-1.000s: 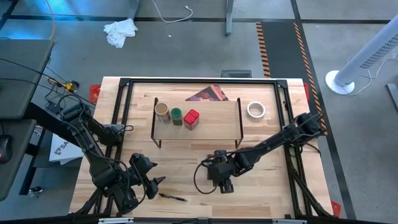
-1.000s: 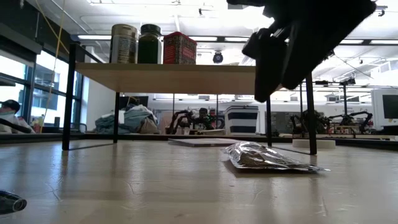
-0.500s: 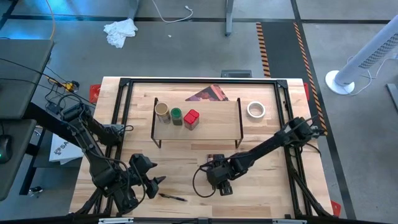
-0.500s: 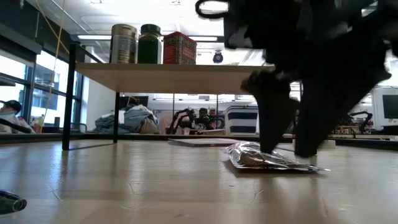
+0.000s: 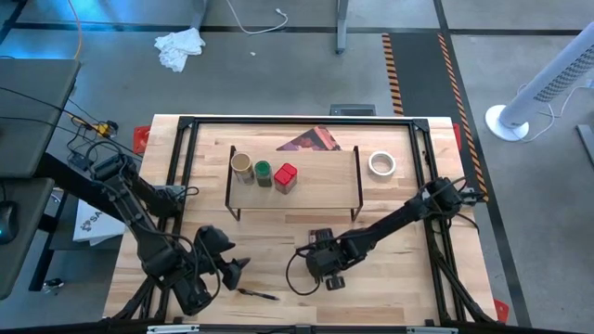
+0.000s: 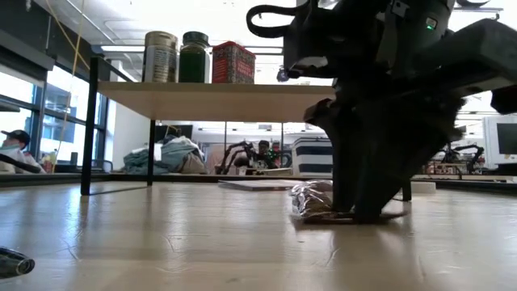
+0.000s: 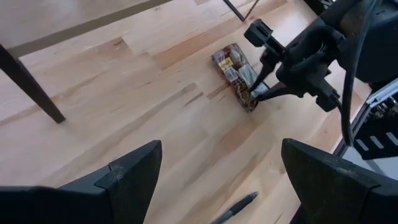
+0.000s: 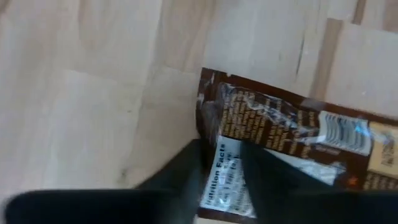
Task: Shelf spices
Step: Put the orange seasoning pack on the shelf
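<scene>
The flat brown packet lies on the tabletop in front of the shelf. My right gripper stands on its near end, pointing steeply down, still closing over it. On the shelf's board stand the tan-topped jar, the green-lidded jar and the red tin, also seen in the low view as jar, jar and tin. My left gripper hovers open at the table's near left, holding nothing. My right gripper is closing at the packet's near end with its two fingers, which come from above, slanting slightly. One finger is at the packet's edge, the other on its printed face. The packet lies flat on the table.
A black pen lies near the front edge, close to my left gripper. A white tape roll sits right of the shelf. A dark reddish card lies behind the shelf. Bare wood stretches left of the packet.
My right gripper has come down onto the packet, and its fingers are drawing together over the packet's near end. The packet has stayed flat on the table. My left gripper has rolled a little on the spot.
</scene>
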Controlling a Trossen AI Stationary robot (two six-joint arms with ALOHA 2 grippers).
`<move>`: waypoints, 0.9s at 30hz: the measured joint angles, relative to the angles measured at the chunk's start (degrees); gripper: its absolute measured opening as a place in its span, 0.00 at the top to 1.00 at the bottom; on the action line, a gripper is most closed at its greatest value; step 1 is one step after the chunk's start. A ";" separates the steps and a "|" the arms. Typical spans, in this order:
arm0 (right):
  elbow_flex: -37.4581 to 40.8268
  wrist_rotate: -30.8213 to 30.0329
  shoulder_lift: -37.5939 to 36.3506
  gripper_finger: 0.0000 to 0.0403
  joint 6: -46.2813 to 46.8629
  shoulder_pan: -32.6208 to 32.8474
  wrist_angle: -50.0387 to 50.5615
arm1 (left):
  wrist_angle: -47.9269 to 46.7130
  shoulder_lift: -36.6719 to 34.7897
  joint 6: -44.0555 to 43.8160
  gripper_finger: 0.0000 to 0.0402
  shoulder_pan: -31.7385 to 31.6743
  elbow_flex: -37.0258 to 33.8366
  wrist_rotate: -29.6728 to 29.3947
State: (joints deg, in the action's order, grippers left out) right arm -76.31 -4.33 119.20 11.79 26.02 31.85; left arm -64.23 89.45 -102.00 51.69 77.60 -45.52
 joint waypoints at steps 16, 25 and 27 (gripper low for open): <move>-7.87 -5.88 -4.55 1.00 -10.79 -0.15 12.00 | 0.93 -0.17 0.19 0.19 -2.67 0.02 -6.41; -17.57 1.53 -18.80 1.00 -11.50 -6.02 12.94 | 1.11 -4.42 8.25 0.19 -4.57 2.95 -14.04; -19.18 8.56 -21.69 1.00 -9.03 -8.33 9.91 | 1.16 -5.46 14.47 0.19 -5.67 5.38 -15.26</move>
State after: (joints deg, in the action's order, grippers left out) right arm -95.49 4.23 97.51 2.76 17.69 41.76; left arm -63.07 83.99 -87.53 46.01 82.98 -60.77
